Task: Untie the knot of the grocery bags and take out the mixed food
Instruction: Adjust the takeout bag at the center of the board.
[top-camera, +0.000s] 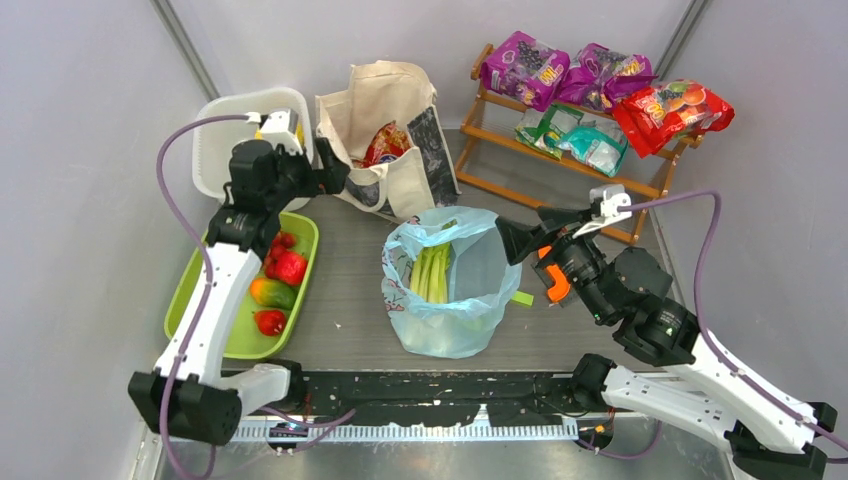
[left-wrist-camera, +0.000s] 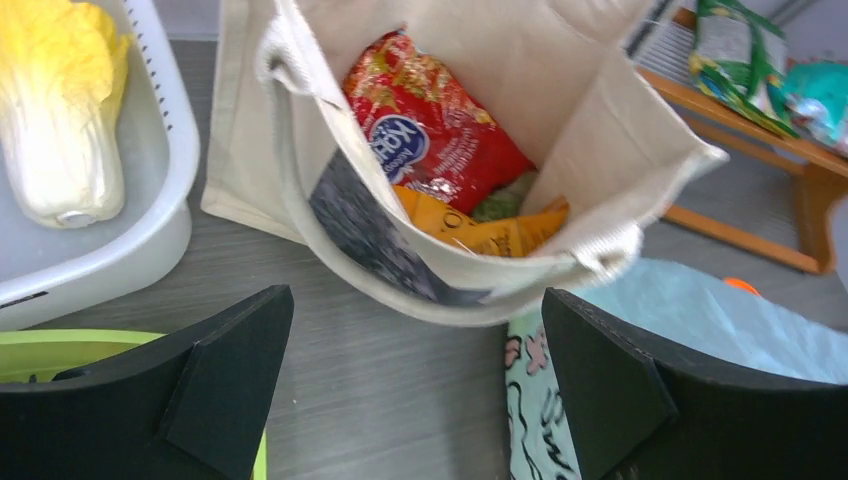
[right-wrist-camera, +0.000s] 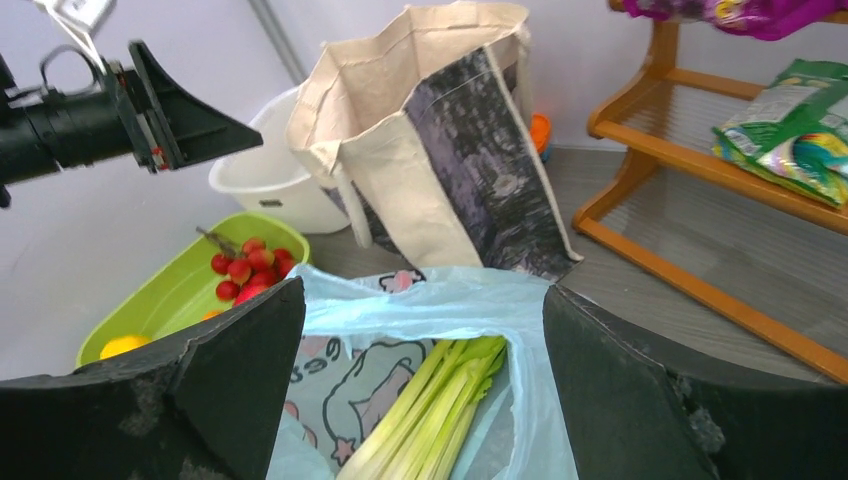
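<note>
We find the light-blue bag (top-camera: 445, 290) in the middle of the table, its mouth open and long green stalks (top-camera: 432, 270) upright inside. The right gripper (right-wrist-camera: 418, 300) hovers well above the bag's right rim, jaws spread wide and holding nothing; a wide gap of open air lies between it and the stalks.

Behind the bag stands the canvas tote (top-camera: 395, 110), with a red packet (left-wrist-camera: 440, 130) and an orange packet (left-wrist-camera: 490, 230) in it. The left gripper (left-wrist-camera: 418, 330) hovers at the tote's near side, also released and empty, with the tote's front wall and looped handle before it.

To the left we see a green tray (top-camera: 235, 335) of fruits (top-camera: 285, 265) and a white tub (top-camera: 215, 150) holding a yellow cabbage (left-wrist-camera: 60, 110). A wooden rack (top-camera: 560, 190) with purple packets (top-camera: 525, 68) stands at the back right.
</note>
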